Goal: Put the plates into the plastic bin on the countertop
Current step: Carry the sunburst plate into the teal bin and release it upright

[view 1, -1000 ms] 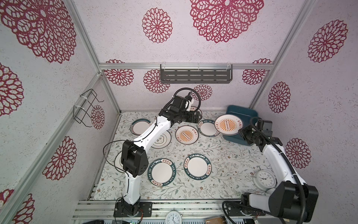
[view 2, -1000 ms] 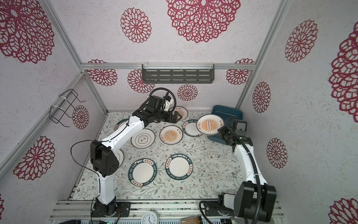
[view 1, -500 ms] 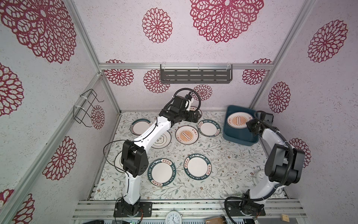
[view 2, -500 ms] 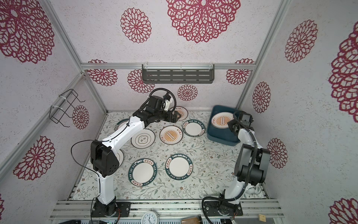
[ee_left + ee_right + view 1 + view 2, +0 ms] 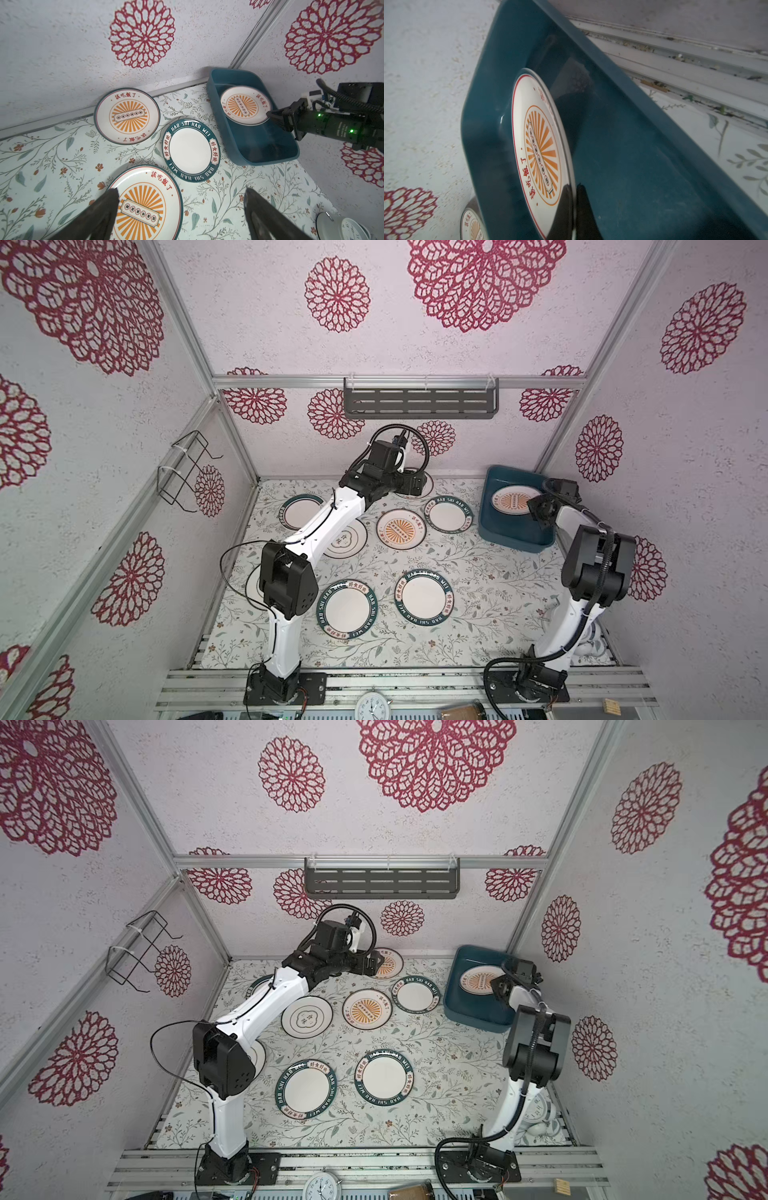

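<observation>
While I've got the right gripper (image 5: 574, 199) reaching into the plastic bin (image 5: 511, 537), its fingers (image 5: 563, 209) are clamped on the rim of a sunburst plate (image 5: 515, 501). So that one's inside the bin, in the half opposite where the gripper comes in. From the wrist view I honestly can't tell if it's resting on the bin floor or held just off it.

The left gripper (image 5: 180, 191) hangs above the surface (image 5: 478, 580), well away from the bin. Its fingers are spread wide with nothing in them.

The other plates lie flat on the surface outside the bin. A green-lettered plate (image 5: 450, 515) sits just beside the bin's long wall, and a second sunburst plate (image 5: 401, 529) is the next one out from the bin. A third sunburst plate (image 5: 127, 116) lies farther from the bin than the lettered one.
</observation>
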`<state>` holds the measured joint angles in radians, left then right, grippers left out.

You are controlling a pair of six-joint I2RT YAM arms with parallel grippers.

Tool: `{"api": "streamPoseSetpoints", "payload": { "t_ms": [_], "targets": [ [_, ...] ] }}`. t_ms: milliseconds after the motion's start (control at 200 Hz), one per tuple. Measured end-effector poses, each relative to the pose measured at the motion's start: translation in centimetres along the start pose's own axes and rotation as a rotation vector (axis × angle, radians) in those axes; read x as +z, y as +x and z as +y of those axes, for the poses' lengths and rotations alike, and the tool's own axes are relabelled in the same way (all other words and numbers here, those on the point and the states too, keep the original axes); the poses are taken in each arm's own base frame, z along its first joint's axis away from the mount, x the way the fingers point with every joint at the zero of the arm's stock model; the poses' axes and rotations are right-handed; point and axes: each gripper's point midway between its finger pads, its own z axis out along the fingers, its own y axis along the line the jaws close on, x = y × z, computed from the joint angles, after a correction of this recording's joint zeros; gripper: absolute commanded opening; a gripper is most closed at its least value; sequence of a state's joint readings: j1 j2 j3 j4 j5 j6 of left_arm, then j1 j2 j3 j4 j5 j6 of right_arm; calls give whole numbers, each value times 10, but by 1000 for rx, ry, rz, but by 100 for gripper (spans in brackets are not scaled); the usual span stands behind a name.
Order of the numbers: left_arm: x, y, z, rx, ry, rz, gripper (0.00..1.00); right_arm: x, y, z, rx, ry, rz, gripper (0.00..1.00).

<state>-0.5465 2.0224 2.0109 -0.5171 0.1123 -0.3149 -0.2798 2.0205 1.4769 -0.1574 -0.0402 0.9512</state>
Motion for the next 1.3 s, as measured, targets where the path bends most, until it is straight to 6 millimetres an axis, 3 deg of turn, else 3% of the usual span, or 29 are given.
{"api": "streamPoseSetpoints", "payload": {
  "t_ms": [200,485,610,751,841,991,1091,1161,1301],
  "targets": [
    [-2,-17,13,-10,-22,-41,97,6,-2,-7,88,37,-41,0],
    [6,-12,31,-31,-50,-22,97,31,14,-9,209,24,-17,0],
    [6,-12,34,-32,-57,-21,97,33,20,-2,233,10,-12,0],
    [6,-9,37,-26,-69,-10,97,33,26,1,246,7,-5,10],
    [6,-7,39,-21,-78,-5,97,34,28,1,257,9,-2,26],
    [7,-4,41,-21,-86,3,97,36,33,-7,267,27,8,29],
    [8,-2,42,-20,-87,8,97,37,36,-12,281,35,11,48],
    [9,0,42,-21,-87,11,97,38,36,-12,283,30,8,66],
    [10,10,45,-28,-91,32,97,36,34,-6,262,10,9,79]
  ]
}}
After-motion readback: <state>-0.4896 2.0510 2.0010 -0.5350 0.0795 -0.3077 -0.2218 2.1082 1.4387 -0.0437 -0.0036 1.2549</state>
